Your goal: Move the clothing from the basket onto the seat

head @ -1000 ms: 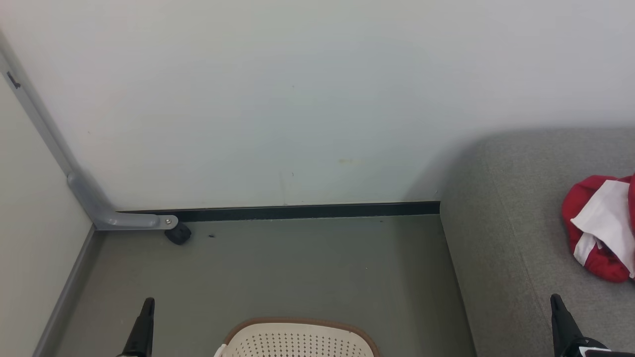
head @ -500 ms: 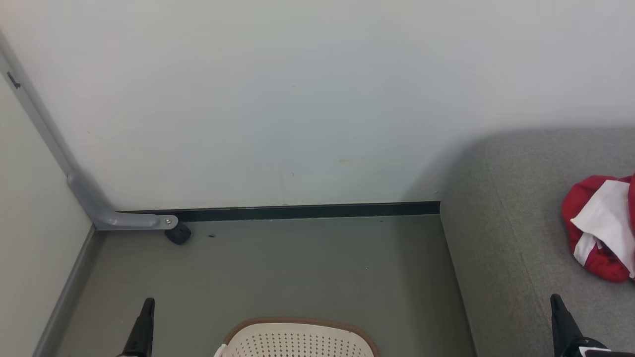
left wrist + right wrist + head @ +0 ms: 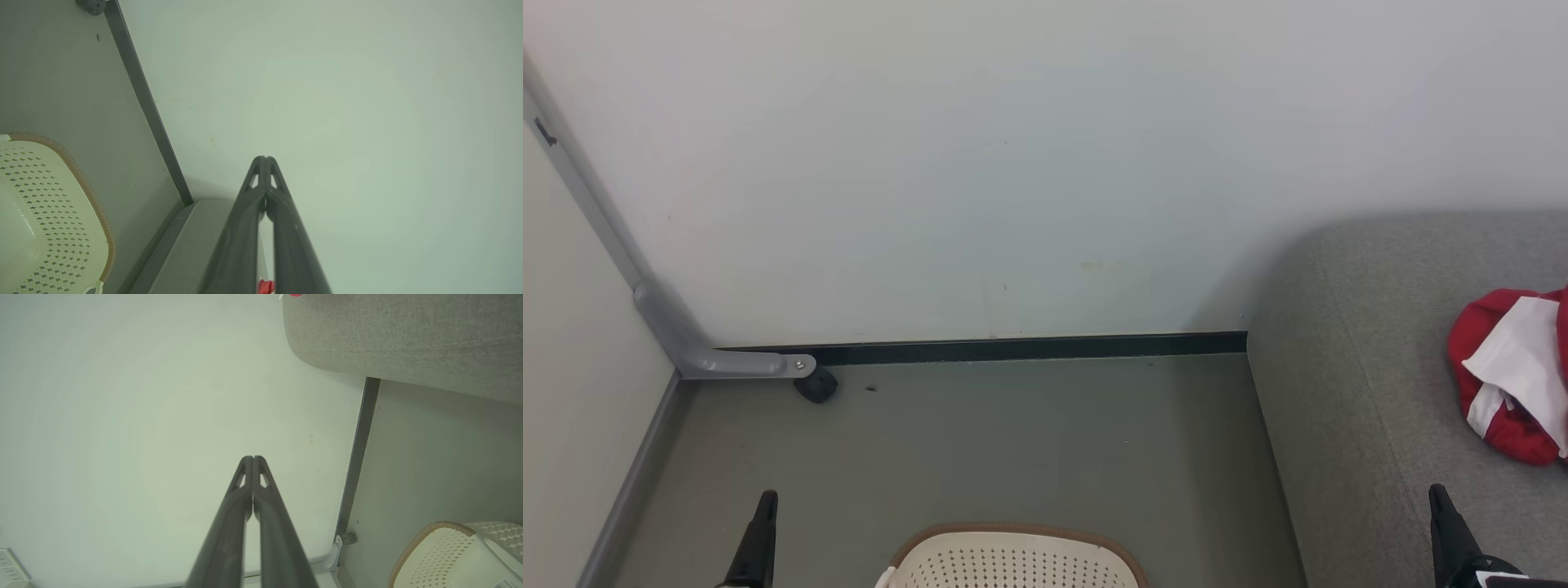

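Nothing has visibly changed since the earlier head views: both tools, the garment and the basket sit at the same spots in the frame. The left tool (image 3: 767, 496) rises at the lower left of the head view over the grey-green floor (image 3: 1013, 441), and in its own wrist view the left tool (image 3: 264, 159) has its two long dark fingers pressed together at the tips, narrow and holding nothing. The right tool (image 3: 1437, 490) rises at the lower right in front of the seat, and the right wrist view shows the right tool (image 3: 252, 458) closed tip to tip in the same way, with nothing in it. The pale wall (image 3: 1013, 163) takes up the upper half of the head view, with a black skirting strip (image 3: 1029, 349) along its foot and a grey metal bracket (image 3: 686, 335) with a black caster wheel (image 3: 815, 384) at middle left. Nothing lies on the floor between the tools and the basket. The cream-white perforated plastic basket (image 3: 1013, 562) with a brown rim stands on the floor at bottom centre, cut off by the frame edge; its visible wall is bare and its bottom is out of view. The soft red clothing (image 3: 1507, 376) with broad white bands lies crumpled at the right edge, on the large grey woven-fabric seat (image 3: 1380, 343).
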You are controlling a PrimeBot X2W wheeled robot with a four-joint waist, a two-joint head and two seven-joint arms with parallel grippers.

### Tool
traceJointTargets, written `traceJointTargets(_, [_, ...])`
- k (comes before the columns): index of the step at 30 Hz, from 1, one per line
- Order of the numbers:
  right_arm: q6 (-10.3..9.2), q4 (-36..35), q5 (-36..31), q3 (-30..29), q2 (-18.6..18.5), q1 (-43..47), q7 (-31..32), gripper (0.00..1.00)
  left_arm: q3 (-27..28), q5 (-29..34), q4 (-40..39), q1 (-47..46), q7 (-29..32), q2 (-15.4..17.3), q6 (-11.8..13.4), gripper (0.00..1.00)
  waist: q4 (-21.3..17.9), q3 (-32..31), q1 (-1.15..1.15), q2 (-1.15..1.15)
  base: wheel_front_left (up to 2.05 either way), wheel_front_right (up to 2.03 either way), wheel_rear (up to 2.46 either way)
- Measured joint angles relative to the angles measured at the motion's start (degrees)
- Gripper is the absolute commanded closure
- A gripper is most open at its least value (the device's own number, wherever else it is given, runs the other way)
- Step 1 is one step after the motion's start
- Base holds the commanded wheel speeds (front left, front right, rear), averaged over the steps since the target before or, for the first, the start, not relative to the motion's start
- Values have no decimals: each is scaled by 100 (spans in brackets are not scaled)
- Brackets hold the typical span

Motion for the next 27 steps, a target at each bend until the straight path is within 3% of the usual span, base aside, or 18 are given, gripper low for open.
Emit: traceJointTargets(27, [0,-2,1,0,0,-1,0,100,0,0,0,0,0,0,0,100,0,1,0,0,0,0,0])
